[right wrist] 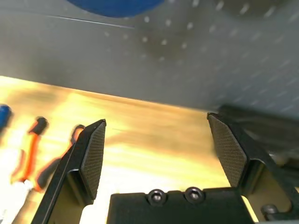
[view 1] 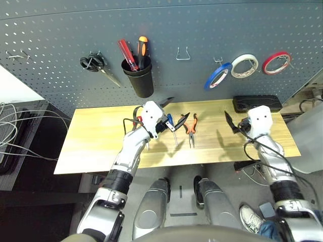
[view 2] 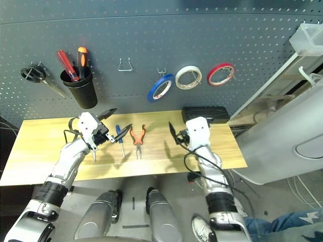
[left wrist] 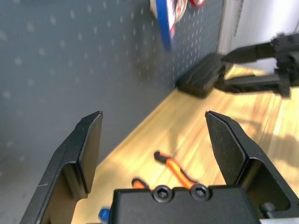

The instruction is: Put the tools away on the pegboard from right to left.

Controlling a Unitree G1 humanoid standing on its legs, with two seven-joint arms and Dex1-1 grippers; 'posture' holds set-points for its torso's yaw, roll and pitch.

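Observation:
The blue tape ring (view 1: 218, 75) hangs on a hook of the dark grey pegboard (view 1: 50, 30). On the wooden table (view 1: 101, 146) lie the orange-and-black pliers (view 1: 192, 129) and, just to their left, the small blue-handled screwdriver (view 1: 171, 126). The red-handled scissors (view 1: 138, 120) are mostly hidden under my left wrist. My left gripper (view 1: 175, 111) hovers open over the screwdriver with nothing between its fingers (left wrist: 86, 149). To the right of the pliers, my right gripper (view 1: 232, 123) stands open and empty above bare table; its wrist view shows the pliers (right wrist: 32, 149) off to one side.
White (view 1: 245, 65) and red (view 1: 276, 62) tape rings hang right of the blue one. Black-handled scissors (view 1: 96, 64) and a black cup (view 1: 140, 76) holding screwdrivers hang at the left, with a bare wire hook (view 1: 182, 54) to their right. A black box (view 1: 256, 103) sits against the board at the table's right end.

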